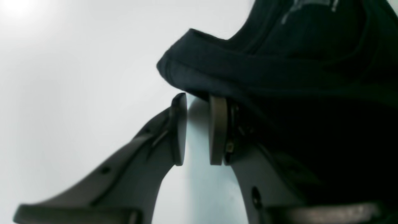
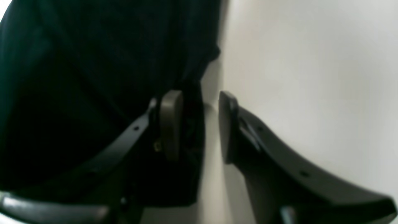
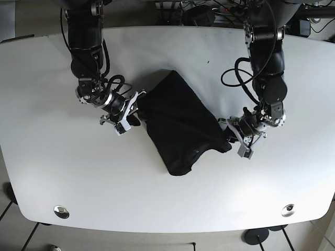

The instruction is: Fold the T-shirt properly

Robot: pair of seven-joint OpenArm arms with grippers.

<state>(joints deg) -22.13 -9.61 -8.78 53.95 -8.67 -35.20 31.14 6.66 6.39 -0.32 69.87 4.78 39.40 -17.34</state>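
Both tools gape at T-shirt (image 3: 178,123) edges on table (image 3: 52,167).

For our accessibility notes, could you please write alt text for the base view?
A dark T-shirt, partly folded, lies on a white table between two robot arms. The right gripper and left gripper sit open at its opposite edges.

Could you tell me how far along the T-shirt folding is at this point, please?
Done: the T-shirt already lies as a narrow folded bundle on the table. In hand: the left tool and the right tool sit open at opposite edges, with one finger of each against or under the cloth. Left: closing on the edges and folding again, then squaring it up.
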